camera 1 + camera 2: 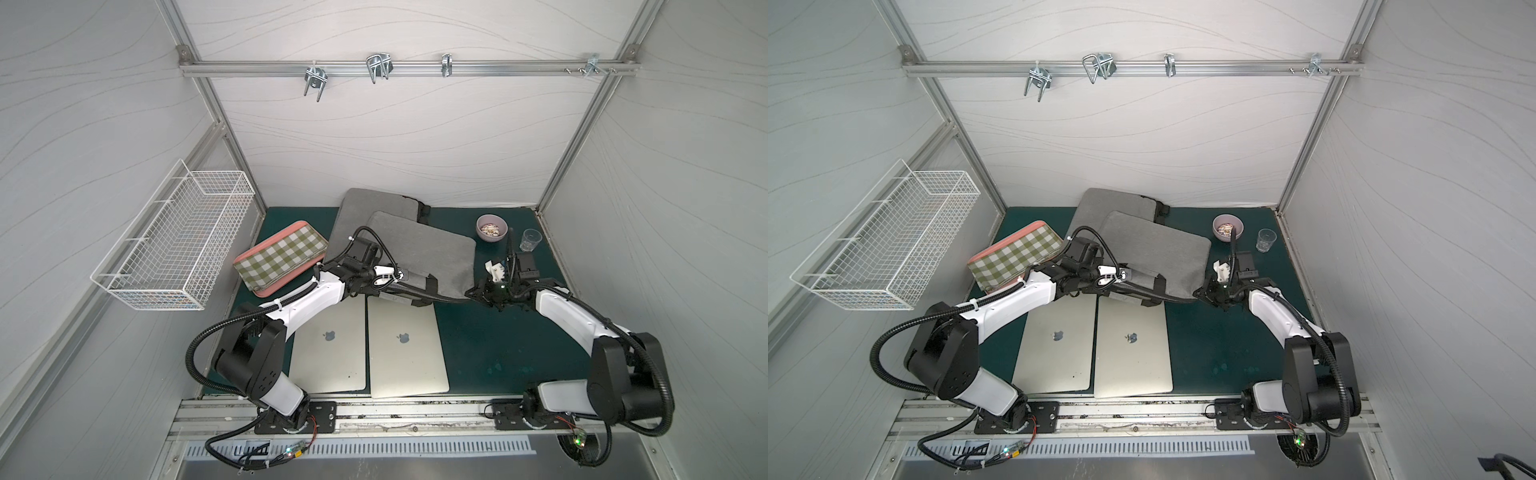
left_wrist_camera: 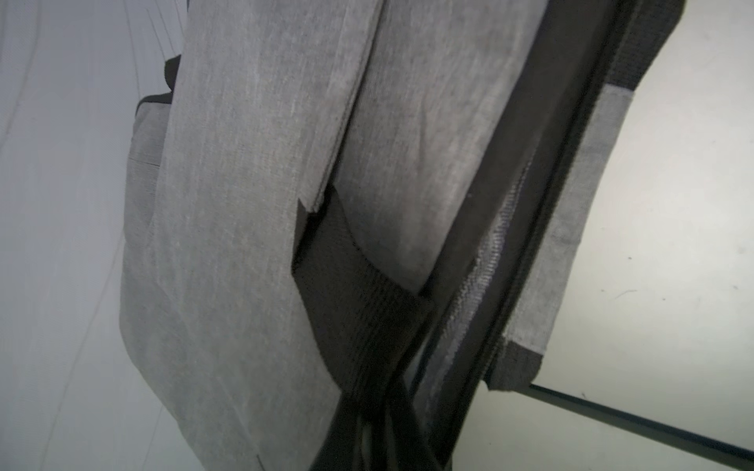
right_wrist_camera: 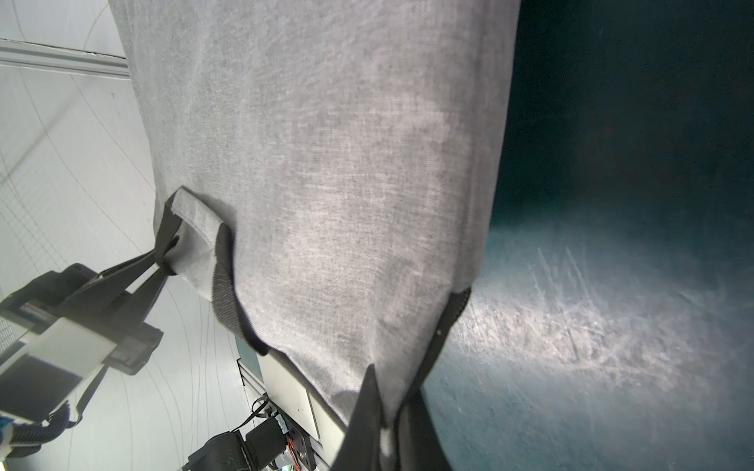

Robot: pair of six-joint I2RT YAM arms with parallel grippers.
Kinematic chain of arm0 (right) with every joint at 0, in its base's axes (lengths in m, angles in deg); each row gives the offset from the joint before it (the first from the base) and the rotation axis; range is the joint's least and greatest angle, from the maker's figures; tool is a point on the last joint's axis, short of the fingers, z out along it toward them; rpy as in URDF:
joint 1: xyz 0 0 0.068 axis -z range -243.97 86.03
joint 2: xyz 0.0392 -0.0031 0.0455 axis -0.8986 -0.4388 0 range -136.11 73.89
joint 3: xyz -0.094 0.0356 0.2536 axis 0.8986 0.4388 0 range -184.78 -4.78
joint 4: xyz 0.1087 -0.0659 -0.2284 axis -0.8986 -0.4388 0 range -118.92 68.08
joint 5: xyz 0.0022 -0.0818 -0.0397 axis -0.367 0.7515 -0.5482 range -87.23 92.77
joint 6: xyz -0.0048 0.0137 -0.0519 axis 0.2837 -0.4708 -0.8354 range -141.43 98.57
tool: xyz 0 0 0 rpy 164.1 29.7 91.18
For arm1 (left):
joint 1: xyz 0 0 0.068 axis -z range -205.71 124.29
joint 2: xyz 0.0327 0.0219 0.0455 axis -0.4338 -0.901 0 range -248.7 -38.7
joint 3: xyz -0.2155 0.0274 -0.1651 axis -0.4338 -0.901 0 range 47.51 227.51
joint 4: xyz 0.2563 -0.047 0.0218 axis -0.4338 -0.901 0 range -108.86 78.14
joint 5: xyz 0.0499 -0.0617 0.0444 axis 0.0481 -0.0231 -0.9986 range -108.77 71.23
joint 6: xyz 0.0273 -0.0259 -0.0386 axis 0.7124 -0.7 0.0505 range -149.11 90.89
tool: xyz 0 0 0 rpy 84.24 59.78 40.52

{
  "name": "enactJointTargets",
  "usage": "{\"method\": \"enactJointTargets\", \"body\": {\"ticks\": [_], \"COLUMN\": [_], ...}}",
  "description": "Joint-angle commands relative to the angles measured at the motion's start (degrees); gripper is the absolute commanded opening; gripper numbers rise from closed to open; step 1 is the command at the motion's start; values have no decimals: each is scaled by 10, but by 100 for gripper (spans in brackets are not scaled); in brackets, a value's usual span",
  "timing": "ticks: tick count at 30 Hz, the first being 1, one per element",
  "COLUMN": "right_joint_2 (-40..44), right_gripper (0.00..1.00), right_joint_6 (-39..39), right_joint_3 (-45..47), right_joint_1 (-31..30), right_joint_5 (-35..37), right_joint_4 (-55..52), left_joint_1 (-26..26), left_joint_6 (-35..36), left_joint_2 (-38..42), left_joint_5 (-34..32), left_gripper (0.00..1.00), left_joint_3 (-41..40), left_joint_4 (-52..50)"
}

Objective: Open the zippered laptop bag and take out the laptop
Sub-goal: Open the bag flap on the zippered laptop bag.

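Nearest the lens: black elbows of the left arm (image 1: 249, 353) and right arm (image 1: 623, 365), lower left and lower right in both top views. Their bases are bolted to the rail (image 1: 415, 415) along the bottom edge.

Bag (image 1: 424, 245): grey, centre of frame, lying skewed. Its far part overlaps the rear bag (image 1: 374, 203), a second grey one against the back wall. Its near edge covers the far edges of two silver laptops. In the left wrist view the zip (image 2: 489, 261) teeth run along a dark gap between the grey panel and a grey edge strip. Contents cannot be seen.

Left gripper (image 1: 400, 276): at the bag's near edge, left of its middle. Jaws fully closed on the black strap (image 2: 355, 293) of the handle. The right wrist view shows that strap drawn taut into them.

Right gripper (image 1: 473, 291): at the bag's near right corner. Jaws closed down, pinching the corner fabric, which narrows toward them at the bottom edge of the right wrist view.

Laptop (image 1: 328, 345) and second laptop (image 1: 409, 349): side by side, lids shut, logos up, lower centre on the green surface (image 1: 498, 340). Both are outside the bags and almost touching.

Outward:
- Checked tray (image 1: 278, 259) left of the bags, partly hidden by the left arm.
- Bowl (image 1: 491, 227) and glass (image 1: 530, 240) near each other at the upper right of the surface, beyond the right gripper.
- Wire basket (image 1: 174, 245) on the left wall.
- Hooks (image 1: 378, 66) on the back-wall bar.
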Motion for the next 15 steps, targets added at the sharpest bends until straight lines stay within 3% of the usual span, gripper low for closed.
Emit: {"method": "enactJointTargets", "body": {"ticks": [1,9,15], "right_joint_2": [-12,-86,-160], "right_gripper": [0,0,0], "right_joint_6": [-28,-62,-69], "right_joint_3": [-46,-127,-197], "right_joint_1": [1,2,2], "right_joint_5": [-28,-20,-10], "right_joint_4": [45,50,71], "left_joint_1": [4,6,6], "left_joint_6": [-38,-164,-307], "left_joint_2": [39,92,90], "left_joint_5": [9,6,-19], "left_gripper": [2,0,0], "left_joint_3": [27,36,64], "left_joint_4": [-22,-43,-55]}}
